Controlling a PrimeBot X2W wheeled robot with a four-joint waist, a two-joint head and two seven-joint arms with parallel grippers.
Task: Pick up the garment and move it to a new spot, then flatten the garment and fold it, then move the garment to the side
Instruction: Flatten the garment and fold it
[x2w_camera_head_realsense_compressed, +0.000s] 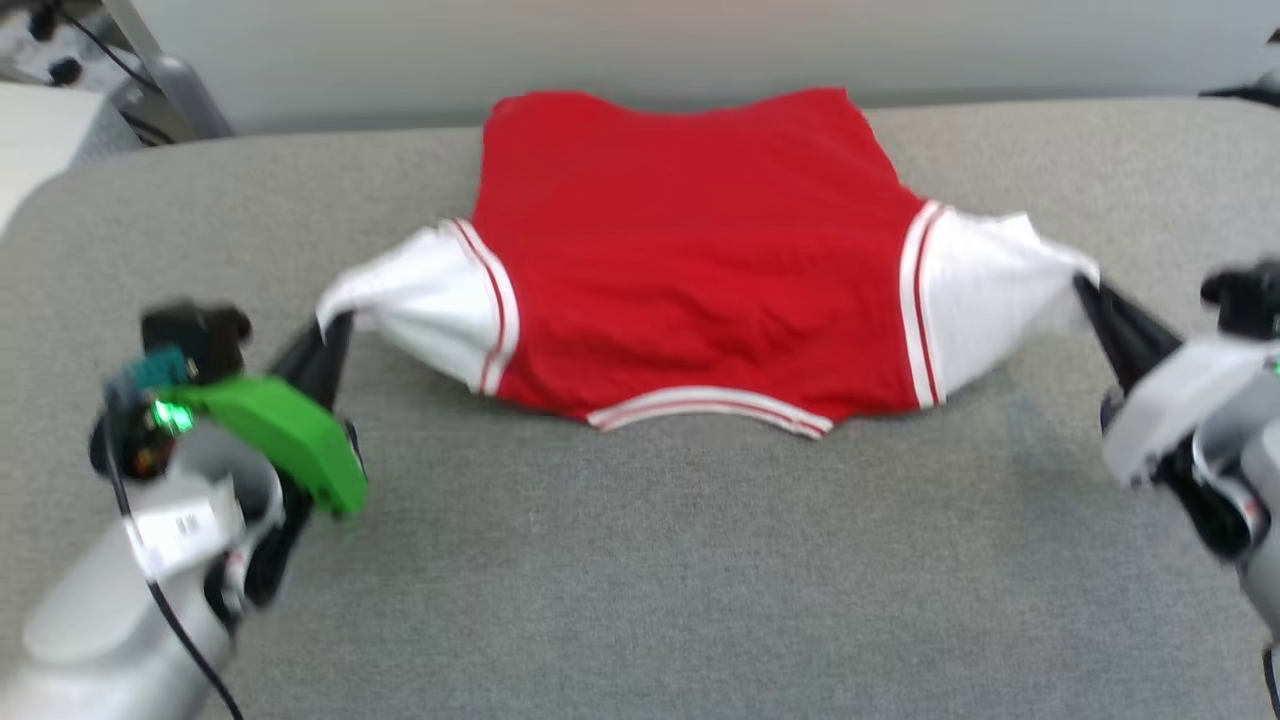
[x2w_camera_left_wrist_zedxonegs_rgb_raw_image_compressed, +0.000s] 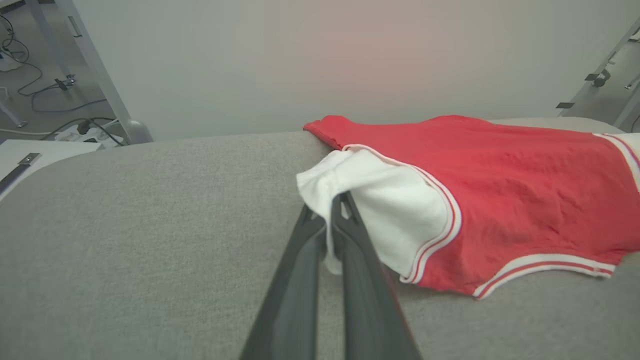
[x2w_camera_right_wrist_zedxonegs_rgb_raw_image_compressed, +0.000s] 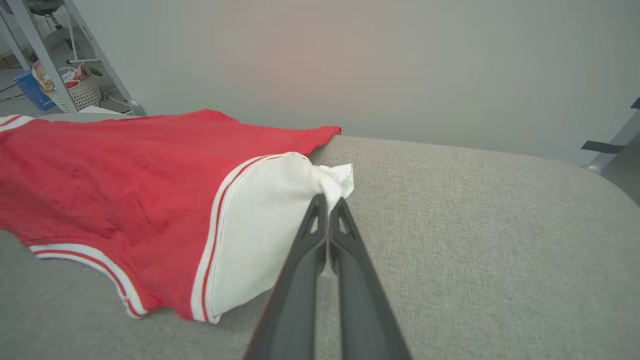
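The garment (x2w_camera_head_realsense_compressed: 690, 260), a red jersey with white sleeves and striped trim, lies spread on the grey table, plain red side up, collar toward me. My left gripper (x2w_camera_head_realsense_compressed: 330, 325) is shut on the end of its left white sleeve (x2w_camera_left_wrist_zedxonegs_rgb_raw_image_compressed: 380, 210). In the left wrist view the left gripper (x2w_camera_left_wrist_zedxonegs_rgb_raw_image_compressed: 332, 205) pinches the sleeve cloth between its dark fingers. My right gripper (x2w_camera_head_realsense_compressed: 1085, 290) is shut on the end of the right white sleeve (x2w_camera_head_realsense_compressed: 985, 290). The right wrist view has the right gripper (x2w_camera_right_wrist_zedxonegs_rgb_raw_image_compressed: 327, 202) clamped on that sleeve's tip (x2w_camera_right_wrist_zedxonegs_rgb_raw_image_compressed: 270, 235). Both sleeves are pulled outward and slightly lifted.
The grey padded table (x2w_camera_head_realsense_compressed: 640, 560) stretches wide in front of the garment. A pale wall stands behind its far edge. A metal frame leg and cables (x2w_camera_left_wrist_zedxonegs_rgb_raw_image_compressed: 75, 100) sit off the table's left, and a white basket (x2w_camera_right_wrist_zedxonegs_rgb_raw_image_compressed: 75, 90) stands on the floor beyond.
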